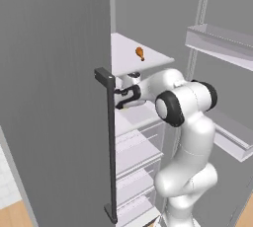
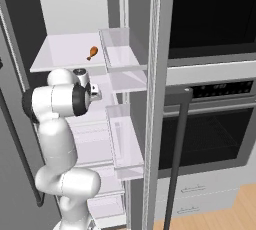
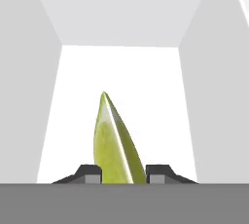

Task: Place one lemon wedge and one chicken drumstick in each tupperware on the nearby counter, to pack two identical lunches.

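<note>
- The white arm rose in front of the open fridge and reached in between two of its shelves, at the level of the middle shelf (image 1: 141, 115).
- The gripper (image 3: 124, 173) was closed narrow on a lemon wedge (image 3: 113, 142); in the hand view the two dark fingertips (image 3: 89, 173) touched the wedge on both sides near its base.
- The wedge stood on its edge between the jaws, its pointed end away from the hand, over the white shelf floor.
- In the left base view the gripper (image 1: 124, 101) was near the left front edge of that shelf, just behind the dark door handle (image 1: 109, 142), and a bit of yellow-green showed under it.
- One shelf higher, a chicken drumstick (image 1: 140, 53) lay near the middle of the upper shelf (image 2: 60, 54), toward the right side, well apart from the gripper.
- In the right base view the drumstick (image 2: 93, 52) lay close to the right edge of the upper shelf, beside the clear door bin (image 2: 122, 49).
</note>
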Controlling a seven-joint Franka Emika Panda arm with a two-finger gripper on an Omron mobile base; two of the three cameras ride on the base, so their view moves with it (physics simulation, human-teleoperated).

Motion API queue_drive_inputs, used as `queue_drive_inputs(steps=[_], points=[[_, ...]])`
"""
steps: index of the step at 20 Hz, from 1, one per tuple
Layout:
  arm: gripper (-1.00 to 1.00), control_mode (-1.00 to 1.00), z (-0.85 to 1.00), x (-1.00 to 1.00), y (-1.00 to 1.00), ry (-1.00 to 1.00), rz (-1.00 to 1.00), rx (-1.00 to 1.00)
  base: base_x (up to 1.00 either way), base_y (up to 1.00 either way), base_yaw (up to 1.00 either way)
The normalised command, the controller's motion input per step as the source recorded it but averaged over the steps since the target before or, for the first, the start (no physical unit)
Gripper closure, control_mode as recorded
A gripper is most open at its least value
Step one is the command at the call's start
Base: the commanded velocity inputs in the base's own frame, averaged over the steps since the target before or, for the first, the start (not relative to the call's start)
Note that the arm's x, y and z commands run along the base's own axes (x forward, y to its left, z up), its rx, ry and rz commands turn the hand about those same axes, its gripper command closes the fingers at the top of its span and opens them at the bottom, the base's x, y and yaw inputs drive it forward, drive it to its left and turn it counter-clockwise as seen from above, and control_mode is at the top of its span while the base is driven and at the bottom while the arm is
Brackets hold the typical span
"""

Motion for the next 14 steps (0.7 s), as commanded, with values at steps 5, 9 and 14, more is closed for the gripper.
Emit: queue_drive_inputs(steps=[5,9,14], points=[[1.00,-1.00,0.00,-1.00,-0.28,-0.26,0.00,0.05,0.00,0.00,0.00],[1.00,-1.00,0.39,-1.00,-0.33,-0.26,-0.03,0.06,0.00,0.00,0.00],[1.00,-1.00,1.00,-0.94,-0.02,-0.15,-0.07,-0.02,0.00,0.00,0.00]])
